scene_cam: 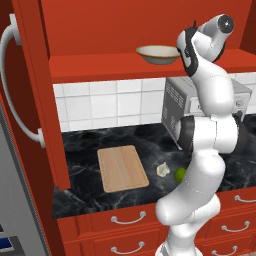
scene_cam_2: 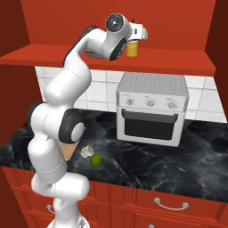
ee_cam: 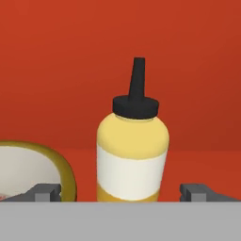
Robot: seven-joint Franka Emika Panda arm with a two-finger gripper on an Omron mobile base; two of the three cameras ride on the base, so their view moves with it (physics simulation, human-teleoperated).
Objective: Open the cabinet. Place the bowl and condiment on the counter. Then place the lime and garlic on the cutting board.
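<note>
Red-orange cabinet [scene_cam: 100,30], door swung wide, shelf carrying the two items still to come down; black veined table [scene_cam_2: 187,156] below

Item 1, tool [ee_cam: 121,192]: jaws spread wide and empty, one fingertip low at each side of the hand view, raised to shelf height

Item 2, condiment [ee_cam: 133,155]: yellow squeeze bottle, dark pointed cap, upright, dead ahead of the tool and centred between the fingertips, not yet touched

Item 3, bowl [scene_cam: 158,54]: cream, tan rim, on the same shelf just to one side of the bottle, its rim close by one fingertip

Handling note: step in hand appears to be the reach for the bottle. Advance straight, close on the body below the cap, keep that fingertip off the bowl rim, lift before drawing back over the shelf edge

View notes: hand view gives the jaw-to-bottle alignment. Left base view shows the cutting board [scene_cam: 122,168], garlic [scene_cam: 163,170] and lime [scene_cam: 179,174] on the table far below the tool, both off the board. Right base view shows the toaster oven [scene_cam_2: 151,109] beneath the shelf
</note>
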